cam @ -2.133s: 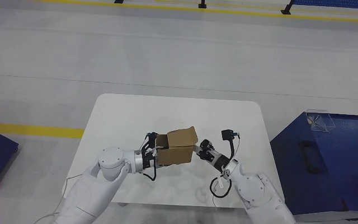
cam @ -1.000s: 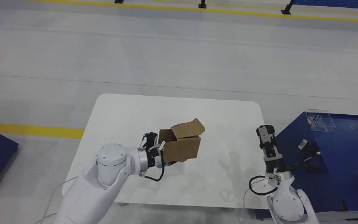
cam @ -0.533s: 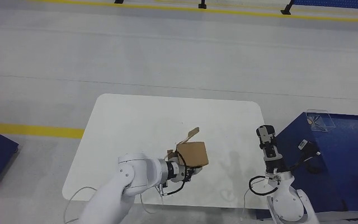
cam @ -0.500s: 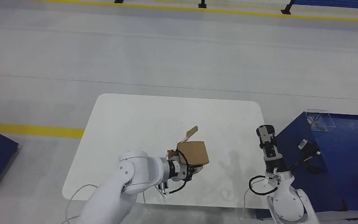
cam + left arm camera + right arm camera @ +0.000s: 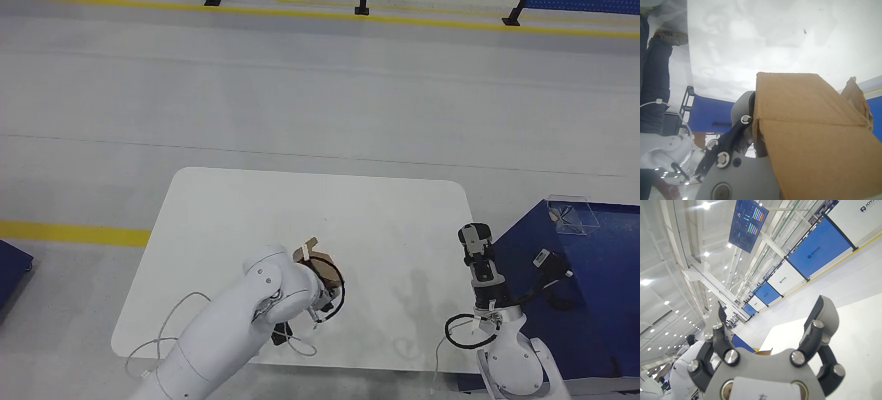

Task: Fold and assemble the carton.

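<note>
The brown carton (image 5: 322, 264) is held above the middle of the white table (image 5: 230, 210), mostly hidden under my left arm, with one small flap (image 5: 306, 246) sticking up. In the left wrist view the carton (image 5: 810, 117) looms close, and my left gripper (image 5: 756, 123) is shut on its side wall, one finger outside and one inside. A loose flap (image 5: 855, 94) stands at its far end. My right gripper (image 5: 470, 237) is raised off the table's right edge, well away from the carton. Its fingers (image 5: 821, 309) are spread open on nothing, and a strip of carton (image 5: 763, 352) peeks behind them.
A blue cabinet (image 5: 570, 290) stands just right of the table, with a clear plastic container (image 5: 572, 213) on top. The table's far half and left side are bare white surface.
The right gripper has drawn back to the table's right edge. The left arm has swung the carton round and down, so its elbow now hides most of it.
</note>
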